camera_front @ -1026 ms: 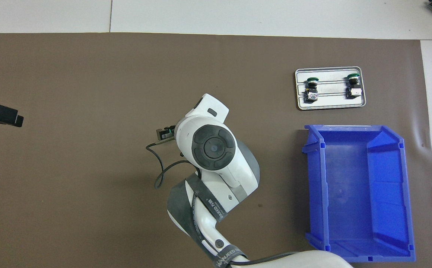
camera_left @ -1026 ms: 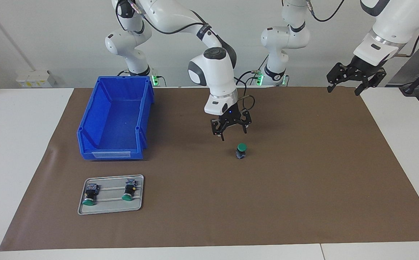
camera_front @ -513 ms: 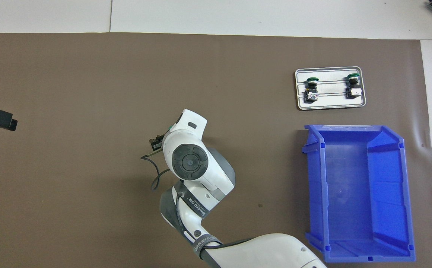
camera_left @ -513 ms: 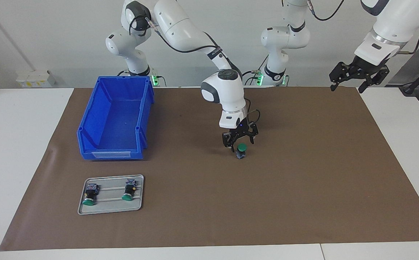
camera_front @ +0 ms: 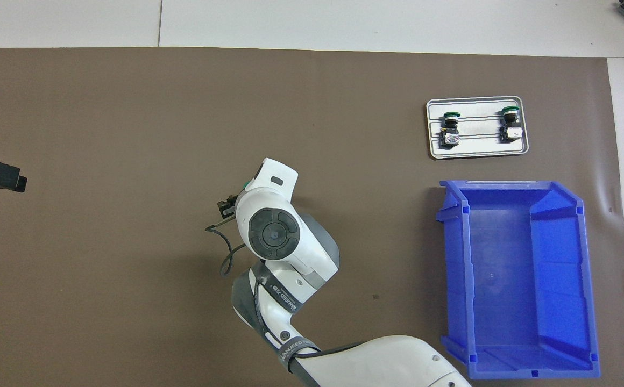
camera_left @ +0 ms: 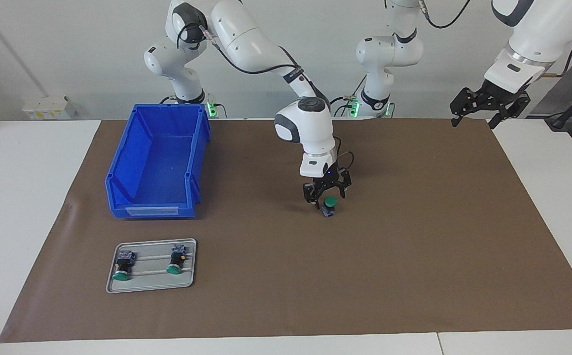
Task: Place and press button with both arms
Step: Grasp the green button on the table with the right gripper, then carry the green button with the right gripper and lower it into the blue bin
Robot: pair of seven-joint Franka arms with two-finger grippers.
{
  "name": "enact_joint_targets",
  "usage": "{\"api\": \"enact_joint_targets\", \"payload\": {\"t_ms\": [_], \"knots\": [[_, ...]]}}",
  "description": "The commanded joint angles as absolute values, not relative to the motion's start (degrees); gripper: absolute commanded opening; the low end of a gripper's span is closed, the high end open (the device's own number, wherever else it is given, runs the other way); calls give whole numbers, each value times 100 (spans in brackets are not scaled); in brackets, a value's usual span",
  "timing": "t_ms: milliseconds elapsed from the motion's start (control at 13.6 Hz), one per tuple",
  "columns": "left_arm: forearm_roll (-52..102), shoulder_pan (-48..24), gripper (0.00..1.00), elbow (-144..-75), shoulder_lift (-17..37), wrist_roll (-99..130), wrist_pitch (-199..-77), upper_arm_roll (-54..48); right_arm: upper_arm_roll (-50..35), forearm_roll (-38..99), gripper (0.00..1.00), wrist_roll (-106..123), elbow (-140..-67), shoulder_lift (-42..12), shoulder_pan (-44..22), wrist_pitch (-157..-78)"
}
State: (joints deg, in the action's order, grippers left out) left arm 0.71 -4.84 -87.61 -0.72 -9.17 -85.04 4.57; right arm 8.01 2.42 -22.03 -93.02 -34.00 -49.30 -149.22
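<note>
Straddling upright button (camera_left: 330, 205) at counter centre: right tool (camera_left: 326, 193), fingers spread either side of green cap, not yet pinching. Left tool (camera_left: 488, 106) spread, waiting above counter's corner.

- The right end effector (camera_left: 326, 193), a second ago raised above the worktop and to the right of the button (camera_left: 330, 205), has come down and to the left; its fingers now stand on either side of the button's green cap.
- The right arm (camera_left: 266, 49) has stretched out and lowered, so its wrist sits lower in the facing view and covers the button in the overhead view.
- The left end effector (camera_left: 488, 103) has kept about the same height and drawn a little toward the robots over the worktop's edge at the left arm's end.
</note>
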Motion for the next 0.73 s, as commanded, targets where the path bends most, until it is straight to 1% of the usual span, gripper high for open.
{"api": "enact_joint_targets", "payload": {"t_ms": [0,73,147,220,659], "knots": [[167,-431,100,-9009,-264,-870,-8666,422,809,167,72,-2057,-9281,-3445,-4922,-14994],[167,-431,100,-9009,-264,-888,-8657,422,800,167,53,-2039,-9281,-3445,-4922,-14994],[167,-448,100,-8991,-264,-862,-8640,413,809,158,12,-2030,-9273,-3445,-4922,-14994],[158,-474,100,-9009,-272,-870,-8605,413,809,158,0,-2039,-9272,-3445,-4922,-14985],[158,-431,100,-9009,-272,-870,-8604,422,817,-61,0,-2057,-9176,-3445,-4878,-14898]]}}
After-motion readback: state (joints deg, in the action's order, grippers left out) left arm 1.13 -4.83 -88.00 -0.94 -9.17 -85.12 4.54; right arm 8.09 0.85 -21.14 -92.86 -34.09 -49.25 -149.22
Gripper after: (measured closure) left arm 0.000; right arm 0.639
